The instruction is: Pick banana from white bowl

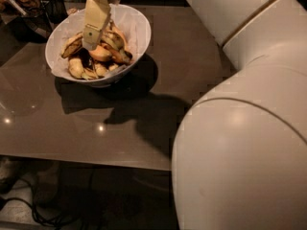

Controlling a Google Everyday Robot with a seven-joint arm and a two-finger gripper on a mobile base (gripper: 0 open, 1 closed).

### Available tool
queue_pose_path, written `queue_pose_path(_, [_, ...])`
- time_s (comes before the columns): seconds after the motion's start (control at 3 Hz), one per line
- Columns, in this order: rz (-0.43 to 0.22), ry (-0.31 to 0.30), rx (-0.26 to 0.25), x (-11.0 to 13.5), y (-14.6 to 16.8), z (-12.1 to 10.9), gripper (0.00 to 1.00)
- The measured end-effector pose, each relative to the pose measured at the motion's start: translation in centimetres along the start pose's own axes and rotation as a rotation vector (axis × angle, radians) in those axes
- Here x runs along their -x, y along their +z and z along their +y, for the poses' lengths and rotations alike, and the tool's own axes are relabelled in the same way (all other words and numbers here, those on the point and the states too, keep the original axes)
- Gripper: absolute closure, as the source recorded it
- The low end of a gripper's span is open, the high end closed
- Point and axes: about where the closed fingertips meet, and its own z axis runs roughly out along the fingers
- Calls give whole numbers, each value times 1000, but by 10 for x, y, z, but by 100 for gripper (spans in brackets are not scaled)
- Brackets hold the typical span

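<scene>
The white bowl (135,28) stands at the far left of the dark table and holds several overripe fruits. The banana (116,45), long, curved and dark-streaked, lies across the middle of the pile toward the bowl's right side. My gripper (90,43) reaches down from the top edge into the bowl, its tip at the pile just left of the banana. It holds no fruit; whether it touches any does not show. Shorter yellow-orange fruits (75,67) lie at the bowl's left and front.
The brown table (144,119) has its front edge near the bottom of the view. My large white arm (240,128) fills the right side. Dark objects (29,4) stand at the back left, and cables (43,214) lie on the floor below.
</scene>
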Motion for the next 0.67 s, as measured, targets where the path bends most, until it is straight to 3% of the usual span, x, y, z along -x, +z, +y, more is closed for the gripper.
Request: queue_pose_path(0.67, [53, 116, -23, -17, 20, -27, 2])
